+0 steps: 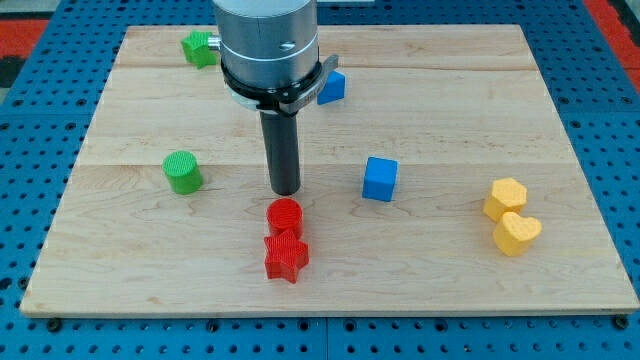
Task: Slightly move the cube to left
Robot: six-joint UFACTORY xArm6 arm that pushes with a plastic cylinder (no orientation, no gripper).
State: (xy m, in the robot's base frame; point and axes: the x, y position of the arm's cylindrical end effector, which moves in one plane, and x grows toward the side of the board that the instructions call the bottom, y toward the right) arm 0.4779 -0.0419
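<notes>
Blue cube [380, 179] sits right of my tip [286, 190], which has no fingers; two blue blocks

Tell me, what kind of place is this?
Probably a robotics lab bench. A wooden board lies on a blue perforated table, small coloured blocks like the blue cube are scattered on it, and my tip stands just above the red cylinder.

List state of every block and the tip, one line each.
My tip: just above red cylinder, touching no block.
Blue cube: free, right of tip.
Red cylinder: against red star.
Green cylinder: alone, left.
Yellow hexagon block: touching yellow heart.
</notes>
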